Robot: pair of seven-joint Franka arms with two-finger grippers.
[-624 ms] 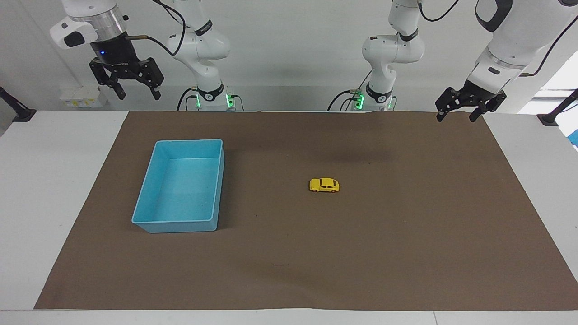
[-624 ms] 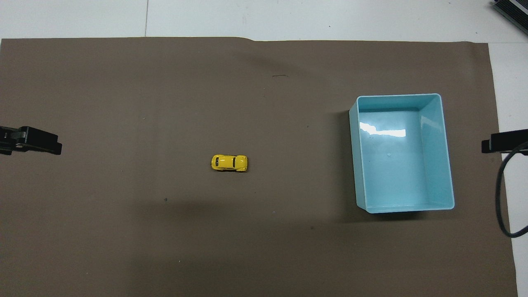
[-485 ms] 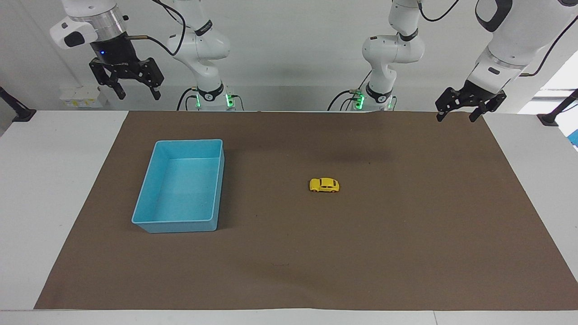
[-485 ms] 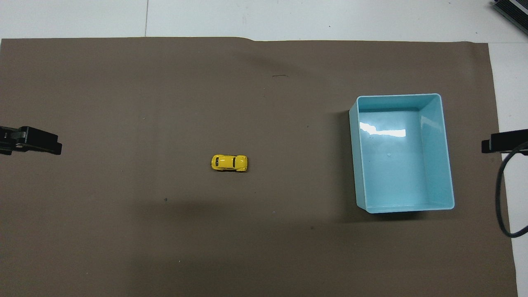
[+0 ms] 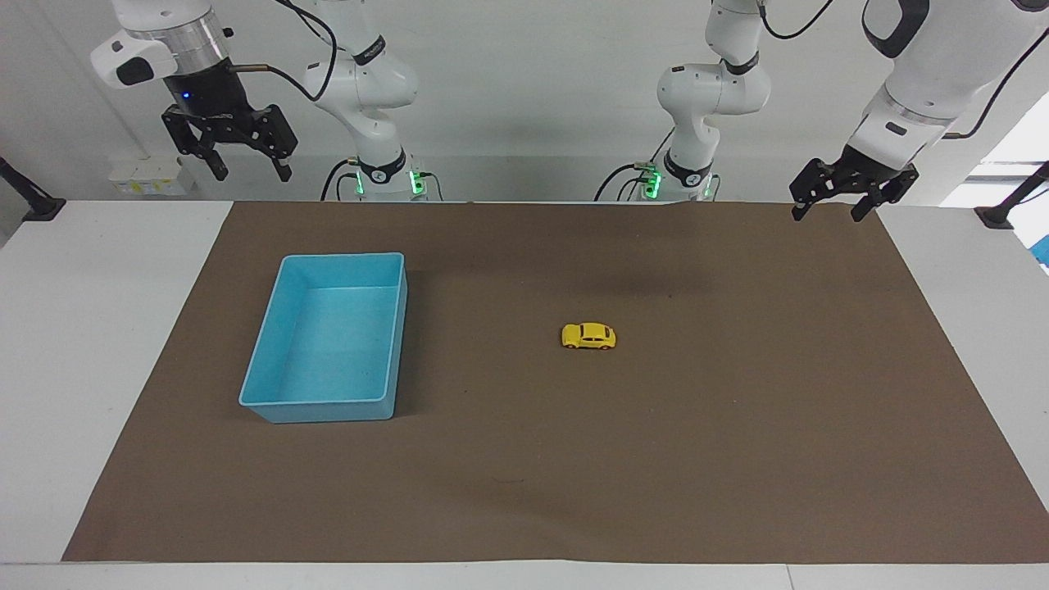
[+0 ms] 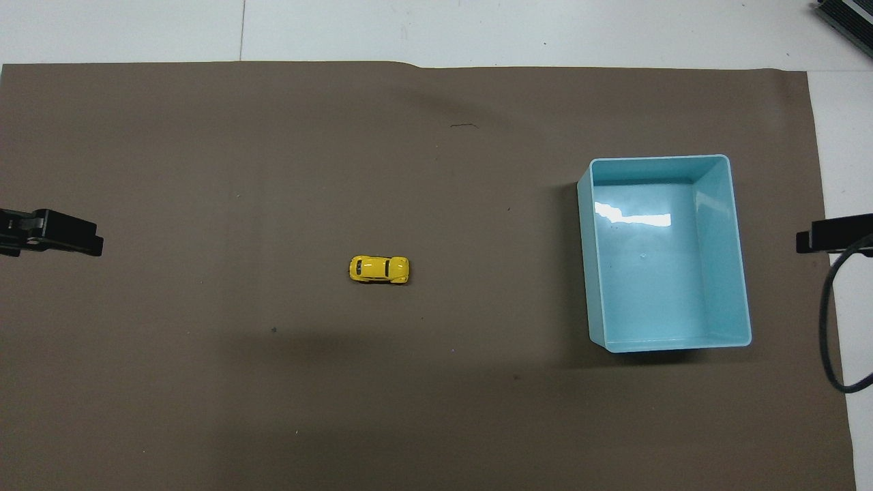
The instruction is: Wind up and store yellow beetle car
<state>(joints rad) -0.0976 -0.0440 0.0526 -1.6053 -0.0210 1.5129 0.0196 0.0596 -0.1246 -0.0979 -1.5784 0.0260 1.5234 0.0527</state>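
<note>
From across the table, the yellow beetle car sits on the brown mat, well apart from the blue bin. The left gripper and right gripper hang up high, fingers spread, holding nothing.

From above, the car stands on its wheels near the mat's middle.

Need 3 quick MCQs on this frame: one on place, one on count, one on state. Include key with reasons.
1. Where is the tiny yellow beetle toy car?
A. on the brown mat
B. in the bin
C. in a gripper

2. How many light blue rectangular plastic bins?
A. one
B. two
C. three

3. What does the bin hold?
A. the car
B. nothing
C. a cup

Key:
1 A, the car sits on the brown mat, toward the left arm's end from the bin.
2 A, only one bin shows.
3 B, its floor is bare; the left gripper and right gripper hang open above the table's robot end.
</note>
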